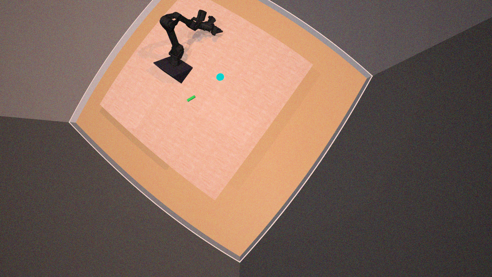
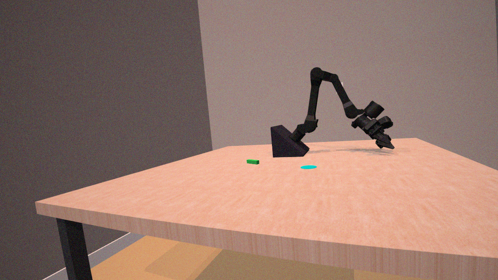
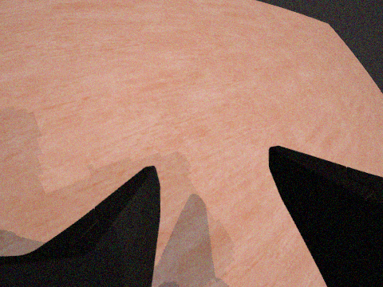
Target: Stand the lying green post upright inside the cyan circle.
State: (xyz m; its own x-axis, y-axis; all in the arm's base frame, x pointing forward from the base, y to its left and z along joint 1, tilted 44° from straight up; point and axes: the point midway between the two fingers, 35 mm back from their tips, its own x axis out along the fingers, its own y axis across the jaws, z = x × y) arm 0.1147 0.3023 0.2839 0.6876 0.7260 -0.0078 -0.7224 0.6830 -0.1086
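Note:
The green post (image 1: pixel 191 98) (image 2: pixel 252 161) lies on its side on the table, in front of the arm's base in the top view. The cyan circle (image 1: pixel 220 77) (image 2: pixel 308 167) is a flat disc on the table with nothing on it, up and right of the post in the top view. My gripper (image 1: pixel 220 32) (image 2: pixel 389 147) (image 3: pixel 213 166) is open with nothing between its fingers. It hangs tilted down, low above the table, well away from both the post and the circle. Neither the post nor the circle shows in the wrist view.
The arm's dark wedge-shaped base (image 1: pixel 173 69) (image 2: pixel 288 144) stands on the table (image 1: pixel 220 144) (image 2: pixel 243 202), close to the post and the circle. The table's edge and a corner show at the upper right of the wrist view. Shadows of the arm fall below the gripper.

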